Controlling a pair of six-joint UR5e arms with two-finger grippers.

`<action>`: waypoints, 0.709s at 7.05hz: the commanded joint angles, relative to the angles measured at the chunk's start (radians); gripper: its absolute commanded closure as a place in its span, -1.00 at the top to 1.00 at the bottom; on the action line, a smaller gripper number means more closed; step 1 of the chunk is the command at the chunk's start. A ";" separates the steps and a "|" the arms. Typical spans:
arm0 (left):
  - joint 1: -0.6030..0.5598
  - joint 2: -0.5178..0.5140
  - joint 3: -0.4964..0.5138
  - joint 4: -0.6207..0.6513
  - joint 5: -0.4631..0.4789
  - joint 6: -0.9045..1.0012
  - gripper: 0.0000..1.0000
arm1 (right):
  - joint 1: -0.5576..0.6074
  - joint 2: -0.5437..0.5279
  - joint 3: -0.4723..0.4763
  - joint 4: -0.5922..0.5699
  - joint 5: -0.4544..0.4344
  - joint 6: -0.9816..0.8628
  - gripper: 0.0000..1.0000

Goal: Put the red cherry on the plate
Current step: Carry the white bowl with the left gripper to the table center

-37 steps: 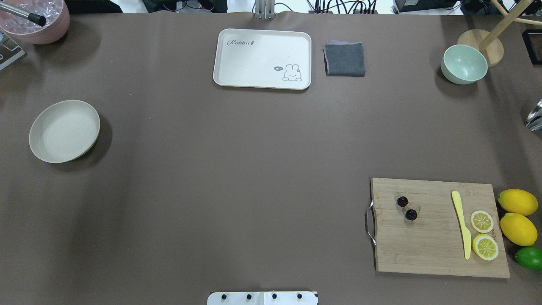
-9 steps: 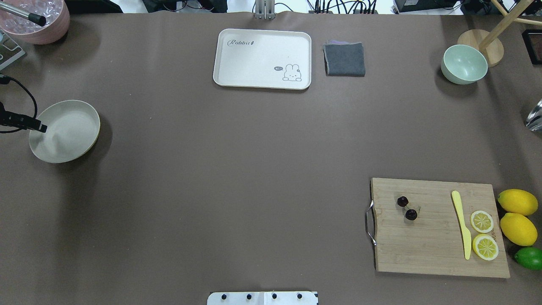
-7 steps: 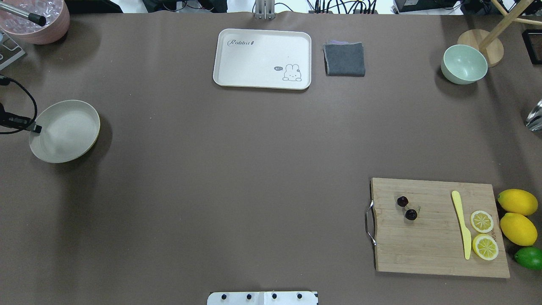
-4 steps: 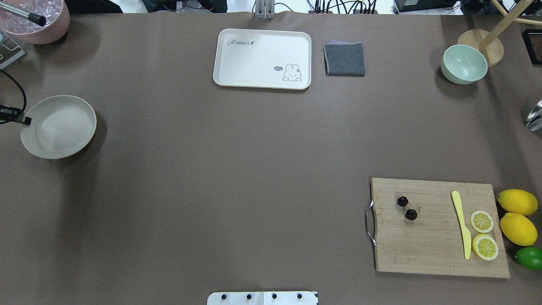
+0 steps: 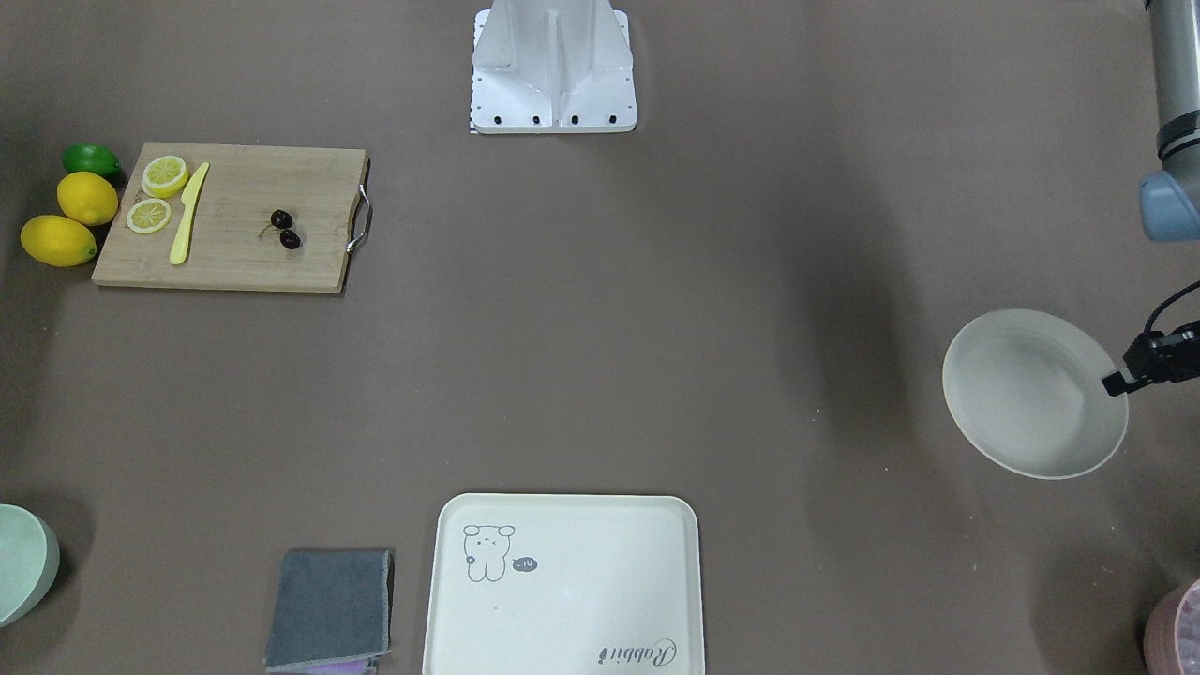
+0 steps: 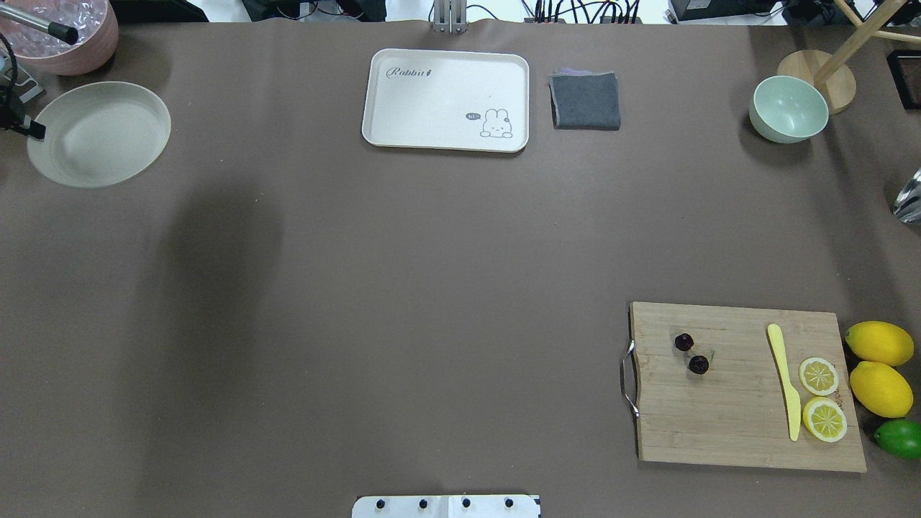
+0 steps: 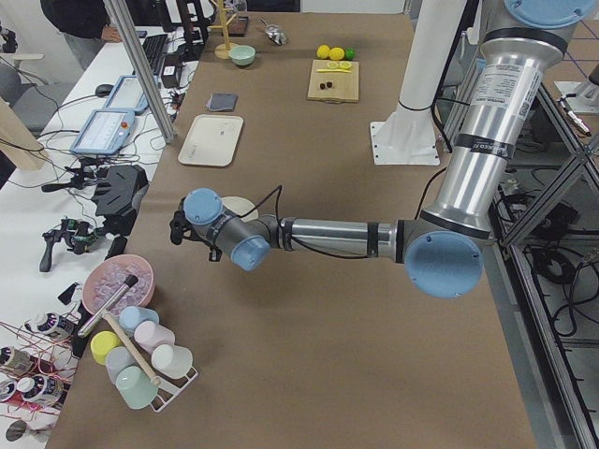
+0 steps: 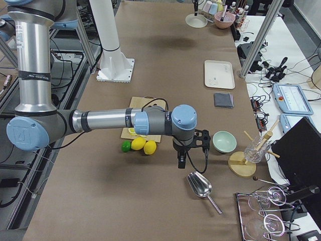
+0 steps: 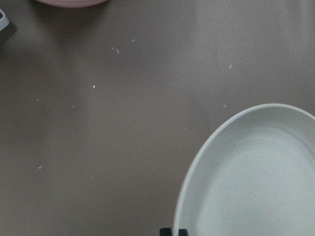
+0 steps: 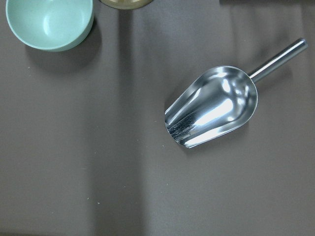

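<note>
The red cherry (image 6: 691,354), two dark fruits on thin stems, lies on the left half of the wooden cutting board (image 6: 719,424); it also shows in the front view (image 5: 284,230). The plate (image 6: 99,134), round and cream-white, hangs tilted above the table at the far left, its shadow cast below it. My left gripper (image 6: 30,130) is shut on the plate's outer rim (image 5: 1116,375), and the left wrist view shows the plate (image 9: 256,177) just past the fingertips. My right gripper (image 8: 181,161) hovers far from the cherry, near a metal scoop; it is open.
On the board lie a yellow knife (image 6: 786,381) and lemon slices (image 6: 819,375), with lemons (image 6: 879,343) and a lime beside it. A rabbit tray (image 6: 446,101), grey cloth (image 6: 585,101), green bowl (image 6: 788,109) and pink bowl (image 6: 72,50) line the far edge. A scoop (image 10: 211,105) lies under the right wrist.
My left gripper came in at the plate's rim, closed on it and lifted it off the table. The cherry has not moved.
</note>
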 commanded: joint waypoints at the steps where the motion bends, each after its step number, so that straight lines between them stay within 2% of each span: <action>1: 0.183 -0.055 -0.180 0.024 0.121 -0.381 -1.00 | -0.029 0.008 0.010 0.024 0.000 0.019 1.00; 3: 0.428 -0.096 -0.328 0.027 0.326 -0.678 -1.00 | -0.066 0.013 0.019 0.027 0.000 0.060 1.00; 5: 0.657 -0.157 -0.342 0.030 0.576 -0.834 -1.00 | -0.071 0.013 0.025 0.027 0.003 0.062 1.00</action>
